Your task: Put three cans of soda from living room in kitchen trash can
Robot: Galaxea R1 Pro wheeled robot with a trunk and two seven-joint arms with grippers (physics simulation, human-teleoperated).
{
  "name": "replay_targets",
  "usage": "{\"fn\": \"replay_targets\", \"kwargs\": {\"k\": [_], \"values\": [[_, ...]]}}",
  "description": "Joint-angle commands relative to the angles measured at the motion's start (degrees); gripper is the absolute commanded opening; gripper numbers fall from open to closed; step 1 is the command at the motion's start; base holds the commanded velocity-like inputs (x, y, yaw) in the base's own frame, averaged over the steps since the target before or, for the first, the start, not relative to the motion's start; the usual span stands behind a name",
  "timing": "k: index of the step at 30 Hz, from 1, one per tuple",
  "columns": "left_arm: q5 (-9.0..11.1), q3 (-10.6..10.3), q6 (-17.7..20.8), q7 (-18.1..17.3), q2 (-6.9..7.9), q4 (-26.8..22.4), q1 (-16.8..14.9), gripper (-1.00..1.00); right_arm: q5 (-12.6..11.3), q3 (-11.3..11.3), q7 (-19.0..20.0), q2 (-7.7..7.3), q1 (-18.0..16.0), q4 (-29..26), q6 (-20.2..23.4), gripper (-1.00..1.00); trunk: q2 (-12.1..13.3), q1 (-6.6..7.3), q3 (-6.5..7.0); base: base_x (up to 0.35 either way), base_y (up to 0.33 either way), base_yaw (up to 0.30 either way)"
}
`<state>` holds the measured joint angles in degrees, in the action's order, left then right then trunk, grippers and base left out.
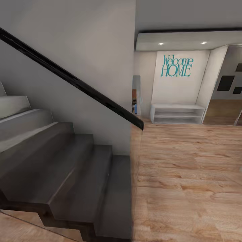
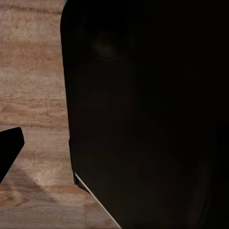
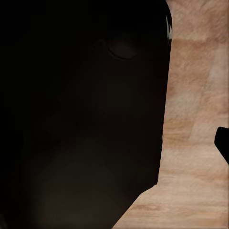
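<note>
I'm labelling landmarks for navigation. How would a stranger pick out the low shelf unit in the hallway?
Follow the wood floor past the dark staircase to the far white alcove. Beneath the teal "Welcome HOME" lettering sits the low white shelf unit, the one piece of furniture against that wall.

Dark staircase point(image 1: 67, 161) beside wood floor point(image 1: 188, 181), white bench point(image 1: 177, 113) beyond.

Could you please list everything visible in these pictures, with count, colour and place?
Staircase: one, dark grey steps, at the head view's left.
Handrail: one, black, sloping along the wall above the stairs.
Floor: light wood planks, at the right and in both wrist views.
Welcome HOME sign: one, teal, on the far white wall.
Bench shelf: one, white, under the sign.
Ceiling lights: two, white, above the sign.
Wall frames: three, dark, far right.
Robot's body: black mass, close in both wrist views; grippers' state cannot be told.
</note>
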<state>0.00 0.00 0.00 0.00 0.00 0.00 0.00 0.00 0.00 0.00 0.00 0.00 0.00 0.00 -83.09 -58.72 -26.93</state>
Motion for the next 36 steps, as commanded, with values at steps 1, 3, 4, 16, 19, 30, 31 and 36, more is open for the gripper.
{"fn": "replay_targets", "kwargs": {"k": [1,3,4,16,19,30,31,36], "values": [[0.0,0.0,0.0,0.0,0.0,0.0,0.0,1.0,0.0,0.0,0.0,0.0,0.0,0.0,0.0,1.0,0.0,0.0,0.0,0.0,0.0,0.0],[-0.1,0.2,-0.1,-0.2,-0.09,-0.1,-0.1,1.0,0.0,0.2,0.5,0.09,-0.1,-0.1,0.2,1.0,0.0,0.0,0.0,0.0,0.0,0.0],[-0.1,0.2,-0.1,-0.2,-0.09,-0.1,-0.1,1.0,0.0,0.2,0.5,0.09,-0.1,-0.1,0.2,1.0,0.0,0.0,0.0,0.0,0.0,0.0],[-0.1,0.2,-0.1,-0.2,-0.09,-0.1,-0.1,1.0,0.0,0.2,0.5,0.09,-0.1,-0.1,0.2,1.0,0.0,0.0,0.0,0.0,0.0,0.0],[-0.1,0.2,-0.1,-0.2,-0.09,-0.1,-0.1,1.0,0.0,0.2,0.5,0.09,-0.1,-0.1,0.2,1.0,0.0,0.0,0.0,0.0,0.0,0.0],[0.0,0.3,-2.0,-0.6,1.51,-0.8,-0.1,1.0,0.2,0.4,1.6,-2.19,-0.1,0.3,-2.2,1.0,0.0,0.0,0.0,0.0,0.0,0.0],[0.0,0.3,-2.3,-0.6,1.56,-0.8,-0.1,1.0,0.2,0.4,1.7,-2.26,-0.1,0.3,-2.5,1.0,0.0,0.0,0.0,0.0,0.0,0.0],[-0.1,0.3,-9.2,-0.5,1.78,-0.8,-0.1,1.0,0.2,0.3,1.8,-3.01,-0.1,-0.2,-9.2,1.0,0.0,0.0,0.0,0.0,0.0,0.0]]}}
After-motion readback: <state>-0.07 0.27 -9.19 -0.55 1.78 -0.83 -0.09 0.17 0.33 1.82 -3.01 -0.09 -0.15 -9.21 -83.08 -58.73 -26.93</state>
